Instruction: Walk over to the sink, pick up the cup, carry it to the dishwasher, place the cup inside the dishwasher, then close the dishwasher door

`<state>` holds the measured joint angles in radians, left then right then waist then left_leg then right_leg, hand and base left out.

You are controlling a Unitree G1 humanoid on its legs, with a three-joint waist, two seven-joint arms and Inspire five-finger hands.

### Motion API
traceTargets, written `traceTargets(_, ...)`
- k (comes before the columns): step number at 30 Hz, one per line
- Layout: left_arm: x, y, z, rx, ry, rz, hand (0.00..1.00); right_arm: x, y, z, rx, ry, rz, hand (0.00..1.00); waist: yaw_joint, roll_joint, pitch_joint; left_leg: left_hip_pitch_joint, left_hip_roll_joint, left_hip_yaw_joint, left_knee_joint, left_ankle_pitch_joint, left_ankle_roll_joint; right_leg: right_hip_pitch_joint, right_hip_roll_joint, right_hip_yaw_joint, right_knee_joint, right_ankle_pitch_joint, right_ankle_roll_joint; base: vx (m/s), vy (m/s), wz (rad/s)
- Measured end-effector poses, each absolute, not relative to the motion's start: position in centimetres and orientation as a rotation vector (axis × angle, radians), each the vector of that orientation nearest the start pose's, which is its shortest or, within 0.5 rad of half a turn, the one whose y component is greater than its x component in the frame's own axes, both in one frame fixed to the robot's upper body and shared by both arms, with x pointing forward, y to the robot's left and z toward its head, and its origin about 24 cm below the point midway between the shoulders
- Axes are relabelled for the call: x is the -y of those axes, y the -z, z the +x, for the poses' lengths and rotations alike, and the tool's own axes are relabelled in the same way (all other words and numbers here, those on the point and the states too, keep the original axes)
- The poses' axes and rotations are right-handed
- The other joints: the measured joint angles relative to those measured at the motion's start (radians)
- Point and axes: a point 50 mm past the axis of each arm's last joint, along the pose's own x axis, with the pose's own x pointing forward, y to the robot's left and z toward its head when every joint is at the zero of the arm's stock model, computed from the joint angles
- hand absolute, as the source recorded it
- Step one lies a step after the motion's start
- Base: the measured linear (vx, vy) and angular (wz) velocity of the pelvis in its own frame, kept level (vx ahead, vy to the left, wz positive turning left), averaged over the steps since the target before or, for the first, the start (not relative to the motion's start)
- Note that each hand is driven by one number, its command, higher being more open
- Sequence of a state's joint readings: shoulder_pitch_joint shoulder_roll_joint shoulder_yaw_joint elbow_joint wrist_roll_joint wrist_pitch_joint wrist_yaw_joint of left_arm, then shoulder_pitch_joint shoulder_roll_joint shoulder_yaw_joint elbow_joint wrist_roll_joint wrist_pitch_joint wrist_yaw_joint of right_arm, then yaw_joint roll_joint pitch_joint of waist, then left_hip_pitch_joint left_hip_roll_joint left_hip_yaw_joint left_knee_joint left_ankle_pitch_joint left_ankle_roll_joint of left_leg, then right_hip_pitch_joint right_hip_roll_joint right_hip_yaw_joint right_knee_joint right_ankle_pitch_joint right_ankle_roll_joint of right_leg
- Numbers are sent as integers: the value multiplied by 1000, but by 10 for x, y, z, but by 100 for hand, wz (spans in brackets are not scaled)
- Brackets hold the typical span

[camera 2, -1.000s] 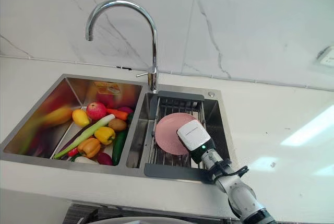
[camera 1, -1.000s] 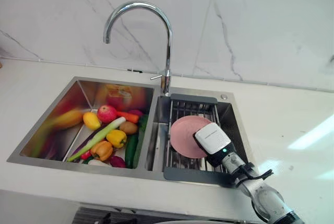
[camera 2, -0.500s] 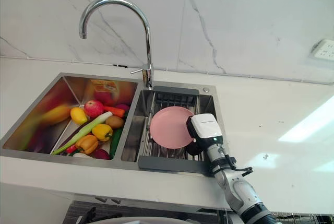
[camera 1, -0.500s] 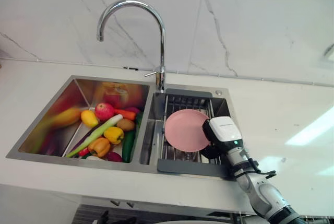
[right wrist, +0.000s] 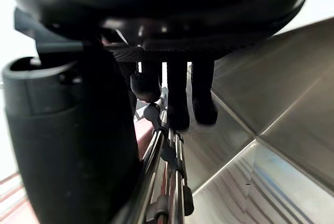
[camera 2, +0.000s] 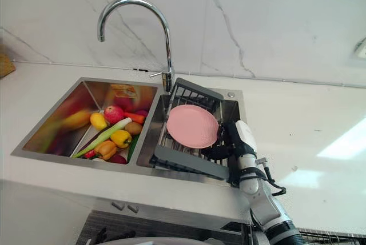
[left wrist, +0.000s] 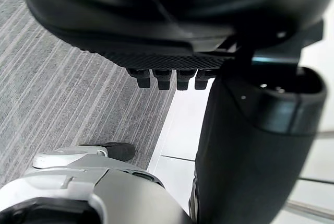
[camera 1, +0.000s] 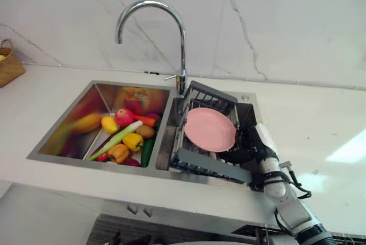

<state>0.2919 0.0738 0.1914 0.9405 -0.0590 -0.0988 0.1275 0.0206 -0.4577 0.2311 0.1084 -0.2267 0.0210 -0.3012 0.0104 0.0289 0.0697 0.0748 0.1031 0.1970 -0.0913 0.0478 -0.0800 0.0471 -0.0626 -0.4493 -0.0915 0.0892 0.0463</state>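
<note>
Pinching right rim of tilted dark wire rack [camera 1: 209, 164] w/ R hand [camera 1: 247, 149], tight against brushed-steel sink [camera 1: 66, 128] wall; smooth round pink plate [camera 1: 210, 129] atop. L hand [left wrist: 172, 25]: grip can't tell.

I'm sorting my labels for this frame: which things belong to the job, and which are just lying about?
Job: sink; right hand gripping the tilted dish rack; pink plate on it.
Lying about: fruit and vegetables in the left basin; tap; wicker basket; left hand, idle above the floor.

A white, grey-veined wall [camera 1: 286, 22] rises behind the pale counter [camera 1: 320, 108], and a bright patch of light [camera 1: 347, 151] lies near the counter's right edge. A wicker basket [camera 1: 10, 62] sits at its far left edge. The floor [left wrist: 62, 78] is grey striped carpet.
</note>
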Motion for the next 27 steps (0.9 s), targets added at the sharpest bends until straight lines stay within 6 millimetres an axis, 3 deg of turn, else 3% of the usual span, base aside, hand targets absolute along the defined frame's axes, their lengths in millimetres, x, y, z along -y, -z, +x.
traceTargets(6,-218,158,35,-1104,-452,-4,100,214,-28,257,-96,105,-585,100,2,3,2,-31,-5,7,0,0,0,-29,-8,2,0,-1,1,-46,8,6)
traceTargets(7,-218,158,35,-1103,-453,-5,100,216,-31,258,-98,130,-503,100,1,3,3,-33,-5,7,0,0,-1,-32,-8,3,0,-2,3,-46,0,-4)
traceTargets(9,-214,159,34,-1110,-456,-29,100,218,-43,273,-103,273,-98,100,-1,35,15,-37,9,8,-2,0,0,-31,2,4,5,-22,30,-86,-10,-14)
traceTargets(10,-207,161,35,-1114,-442,-43,100,230,-54,284,-103,365,86,100,-3,60,15,-44,23,9,-2,14,-4,-44,0,13,83,-5,-43,-98,4,5)
traceTargets(11,-208,160,35,-1111,-443,-39,100,239,-56,284,-103,405,129,100,-8,45,11,-41,5,7,-2,17,-8,-42,-23,27,105,-45,-21,-52,32,20)
traceTargets(12,-207,161,34,-1121,-443,-44,100,257,-60,284,-102,469,168,100,2,32,5,-45,-12,8,6,24,-10,-44,-39,21,87,-35,-35,18,29,19)
traceTargets(14,-206,162,30,-1127,-459,-65,100,270,-64,283,-93,513,172,100,0,30,1,-58,-18,10,70,22,-6,-43,-37,21,53,-31,-30,85,1,-10)
traceTargets(16,-210,162,30,-1135,-459,-51,100,279,-69,281,-82,532,58,100,1,39,-2,-34,8,10,44,-34,12,-50,6,28,8,-13,-36,186,-1,-37)
traceTargets(17,-213,161,32,-1133,-458,-43,100,279,-69,280,-84,536,29,100,-7,25,4,-28,5,12,32,-30,7,-54,1,30,14,-6,-39,92,14,-29)
traceTargets(18,-220,161,33,-1134,-463,-24,100,280,-69,279,-89,539,-11,100,-4,-6,7,-9,-3,26,18,-21,4,-48,-8,28,0,26,-30,20,13,-23)
traceTargets(19,-220,162,30,-1149,-466,-31,100,281,-71,279,-84,537,-40,100,-3,-9,2,-1,-1,36,18,-19,5,-40,-8,27,0,37,-32,36,8,-24)
traceTargets(23,-215,163,34,-1144,-444,-45,100,284,-88,279,-26,515,-150,100,-10,4,-7,10,1,36,19,-19,5,-28,-6,24,0,38,-31,90,12,-3)
traceTargets(27,-215,163,36,-1143,-443,-47,100,283,-105,278,33,523,-289,100,-5,0,-6,26,1,35,6,-9,5,-22,-4,19,0,41,-35,106,21,3)
